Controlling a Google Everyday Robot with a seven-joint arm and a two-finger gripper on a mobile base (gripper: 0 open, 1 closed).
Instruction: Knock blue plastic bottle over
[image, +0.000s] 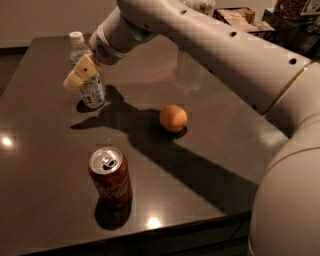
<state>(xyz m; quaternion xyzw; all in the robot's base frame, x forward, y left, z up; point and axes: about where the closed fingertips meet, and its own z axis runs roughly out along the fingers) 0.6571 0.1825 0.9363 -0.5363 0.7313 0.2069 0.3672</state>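
The blue plastic bottle (93, 93) stands upright at the far left of the dark table (45, 150), its white cap (76, 37) showing above. My gripper (71, 82), with tan fingers spread wide, is right in front of the bottle's middle, covering part of the label. It seems to touch the bottle. The arm reaches in from the upper right.
A red soda can (110, 177) stands upright near the table's front edge. An orange (173, 118) lies mid-table to the right of the bottle. Boxes and clutter (240, 15) sit beyond the far right corner. My arm's body fills the right side.
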